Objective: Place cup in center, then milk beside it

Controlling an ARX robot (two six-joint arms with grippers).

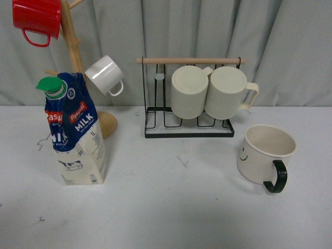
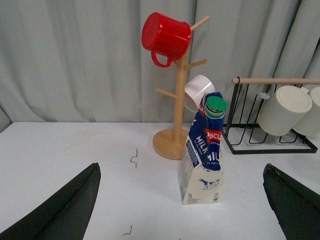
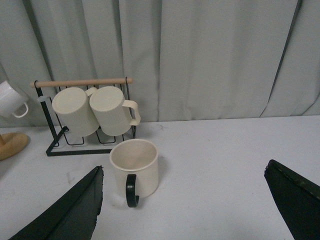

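Note:
The cup (image 1: 265,157), a wide cream mug with a black handle and a small smiley face, stands upright on the white table at the right. It also shows in the right wrist view (image 3: 135,169), ahead of my open right gripper (image 3: 185,210) and nearer its left finger. The milk (image 1: 78,132), a blue and white carton with a green cap, stands at the left. It also shows in the left wrist view (image 2: 204,152), ahead of my open, empty left gripper (image 2: 182,207). Neither gripper shows in the front view.
A black wire rack (image 1: 189,111) with a wooden bar holds two ribbed cream mugs (image 1: 207,92) at the back centre. A wooden mug tree (image 1: 78,62) behind the milk carries a red mug (image 1: 36,19) and a small white mug (image 1: 105,75). A grey curtain hangs behind.

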